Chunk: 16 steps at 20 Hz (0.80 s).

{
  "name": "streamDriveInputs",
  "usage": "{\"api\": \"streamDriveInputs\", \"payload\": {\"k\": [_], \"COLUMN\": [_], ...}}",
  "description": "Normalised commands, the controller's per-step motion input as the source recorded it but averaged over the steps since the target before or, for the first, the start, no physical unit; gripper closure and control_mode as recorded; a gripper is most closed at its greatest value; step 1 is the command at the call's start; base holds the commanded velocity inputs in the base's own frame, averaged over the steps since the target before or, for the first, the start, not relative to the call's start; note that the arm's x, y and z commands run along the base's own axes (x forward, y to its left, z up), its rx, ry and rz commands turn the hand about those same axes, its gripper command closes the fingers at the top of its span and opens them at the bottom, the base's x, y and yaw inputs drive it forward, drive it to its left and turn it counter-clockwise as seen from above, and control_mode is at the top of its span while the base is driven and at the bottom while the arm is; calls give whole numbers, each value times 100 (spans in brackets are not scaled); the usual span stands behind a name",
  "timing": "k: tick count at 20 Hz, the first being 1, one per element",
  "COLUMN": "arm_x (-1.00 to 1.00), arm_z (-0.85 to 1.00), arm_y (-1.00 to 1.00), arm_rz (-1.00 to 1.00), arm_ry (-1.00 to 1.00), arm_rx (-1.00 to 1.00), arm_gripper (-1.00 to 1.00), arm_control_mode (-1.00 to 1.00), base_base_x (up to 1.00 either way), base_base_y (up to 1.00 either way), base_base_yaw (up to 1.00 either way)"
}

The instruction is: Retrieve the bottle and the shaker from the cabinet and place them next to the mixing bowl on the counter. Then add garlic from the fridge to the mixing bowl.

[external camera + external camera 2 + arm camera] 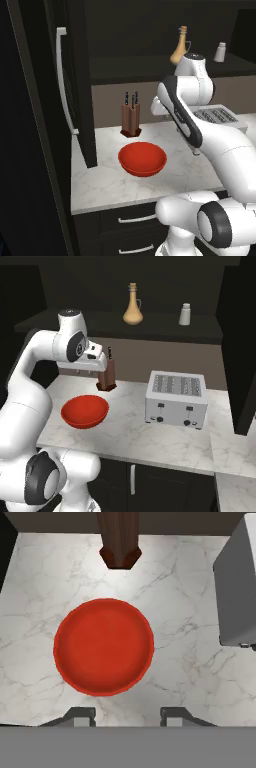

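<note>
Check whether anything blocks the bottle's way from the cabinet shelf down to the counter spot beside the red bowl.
Nothing visible does. The bottle stands upright on the open cabinet shelf, apart from the shaker. Bare counter lies around the mixing bowl; the knife block stands behind it, the toaster off to one side.

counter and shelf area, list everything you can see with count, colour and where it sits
mixing bowl: one, glossy red, empty, on the counter in front of the knife block
knife block: one, brown wood with dark handles, at the back of the counter by the wall
toaster: one, silver-grey, on the counter to the right of the bowl
bottle: one, tan-yellow, upright on the cabinet shelf
shaker: one, white-grey, upright on the same shelf, right of the bottle
counter: one, white marble with grey veins, over dark drawers
cabinet: one, dark, open shelf recess above the counter
fridge: one, black, shut, left of the counter
gripper: one, dark fingertips, above the bowl, holding nothing
</note>
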Motion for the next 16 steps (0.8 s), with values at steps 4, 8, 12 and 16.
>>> {"api": "streamDriveInputs", "payload": {"k": [4,8,12,16], "arm_x": [-19,-46,-39,-24], "arm_z": [0,24,62,74], "arm_y": [-4,-62,-100,-95], "arm_rz": [-1,-3,0,0], "arm_ry": [-9,-31,-28,-26], "arm_rx": [0,9,14,11], "arm_gripper": [-100,-100,-100,-100], "arm_control_mode": [-100,-100,-100,-100], "base_base_x": [0,0,0,0], "base_base_y": [0,0,0,0], "base_base_yaw": [0,0,0,0]}}
